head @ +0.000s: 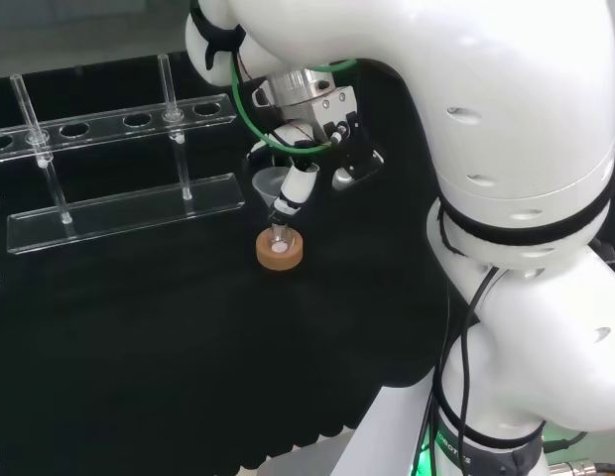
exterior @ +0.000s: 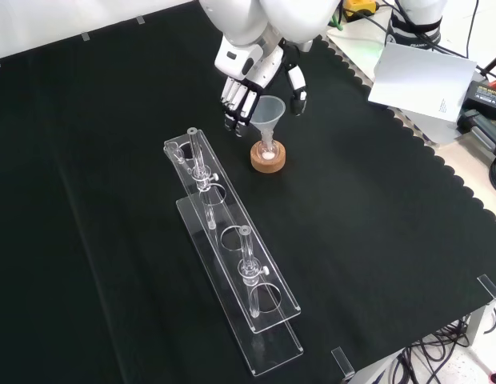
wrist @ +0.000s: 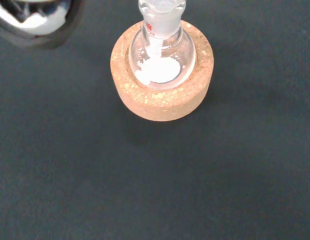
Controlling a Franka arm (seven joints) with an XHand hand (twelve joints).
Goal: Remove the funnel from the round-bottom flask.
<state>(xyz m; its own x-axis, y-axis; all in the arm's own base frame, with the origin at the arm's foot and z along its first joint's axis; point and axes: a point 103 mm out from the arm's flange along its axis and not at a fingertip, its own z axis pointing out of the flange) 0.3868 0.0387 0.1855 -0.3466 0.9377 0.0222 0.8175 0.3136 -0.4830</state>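
Note:
A clear funnel (exterior: 269,111) stands with its stem in the neck of a small round-bottom flask (exterior: 267,150), which rests upright in a cork ring (exterior: 268,160). White powder lies at the bottom of the flask (wrist: 160,60), inside the cork ring (wrist: 162,102). The hand (exterior: 246,68) hangs just above and behind the funnel, open, with its fingers (exterior: 234,108) on one side of the funnel's cone and the thumb (exterior: 298,94) on the other. In the head view the hand (head: 332,139) reaches over the funnel (head: 270,182), and one finger (head: 294,193) lies across its stem above the cork ring (head: 280,252).
A long clear test-tube rack (exterior: 232,264) with a few tubes lies just left of and nearer than the flask in the front view; in the head view the rack (head: 119,203) is to the left. Papers and cables (exterior: 424,76) lie past the cloth's scalloped edge.

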